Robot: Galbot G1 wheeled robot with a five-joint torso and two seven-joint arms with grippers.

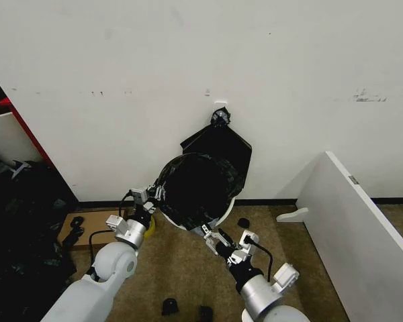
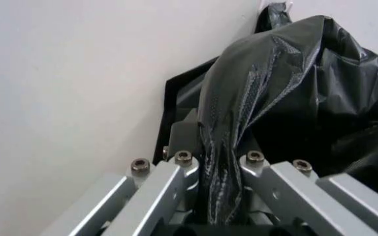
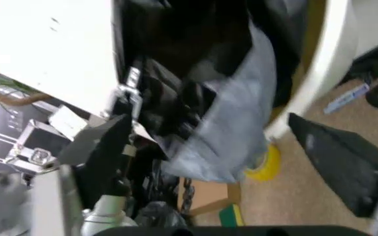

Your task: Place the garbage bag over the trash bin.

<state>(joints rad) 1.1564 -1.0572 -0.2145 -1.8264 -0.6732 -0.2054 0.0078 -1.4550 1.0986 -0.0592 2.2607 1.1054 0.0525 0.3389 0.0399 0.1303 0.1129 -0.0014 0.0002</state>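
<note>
Occluded and cropped regions at the bin.
The garbage bag [image 1: 196, 190] hides most of the trash bin [image 1: 223, 212]; the right tool [image 1: 209, 235] fingertips are indistinct, and the right wrist view is blurred.

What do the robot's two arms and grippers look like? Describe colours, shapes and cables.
Both arms have smooth rounded white-grey shells with silver metal wrist sections and looping black cables. The left gripper and right gripper are small and metallic; up close, the left one's fingers are flat silver bars with bolts.
</note>
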